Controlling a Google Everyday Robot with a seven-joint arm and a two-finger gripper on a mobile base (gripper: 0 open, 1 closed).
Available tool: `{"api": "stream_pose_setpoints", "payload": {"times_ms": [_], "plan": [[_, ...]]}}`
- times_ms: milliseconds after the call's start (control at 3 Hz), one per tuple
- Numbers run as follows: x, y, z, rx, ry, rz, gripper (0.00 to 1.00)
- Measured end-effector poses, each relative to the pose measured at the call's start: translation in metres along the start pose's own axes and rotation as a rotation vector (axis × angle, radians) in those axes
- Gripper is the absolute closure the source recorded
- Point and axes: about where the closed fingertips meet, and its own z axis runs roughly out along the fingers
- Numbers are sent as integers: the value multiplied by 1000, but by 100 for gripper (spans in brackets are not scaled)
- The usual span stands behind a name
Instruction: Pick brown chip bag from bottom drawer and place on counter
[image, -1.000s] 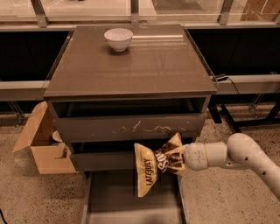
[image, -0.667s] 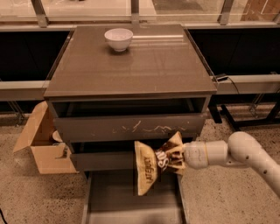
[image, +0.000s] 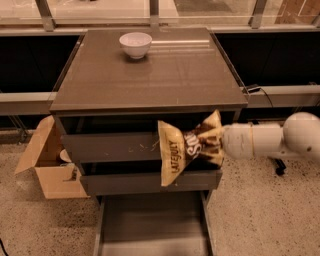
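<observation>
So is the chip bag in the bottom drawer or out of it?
Out. The gripper holds the chip bag in the air above the open bottom drawer, level with the upper drawer fronts.

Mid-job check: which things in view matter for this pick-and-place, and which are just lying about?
Job: brown chip bag, held in the gripper before the upper drawer fronts; open bottom drawer; counter.
Lying about: white bowl on the counter; cardboard box, lower left of view.
</observation>
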Motion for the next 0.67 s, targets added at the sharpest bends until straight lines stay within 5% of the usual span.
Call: {"api": "stream_pose_setpoints", "payload": {"times_ms": [333, 667], "plan": [[-21, -75, -33, 11, 64, -119, 100], [-21, -75, -33, 12, 64, -119, 100]]}}
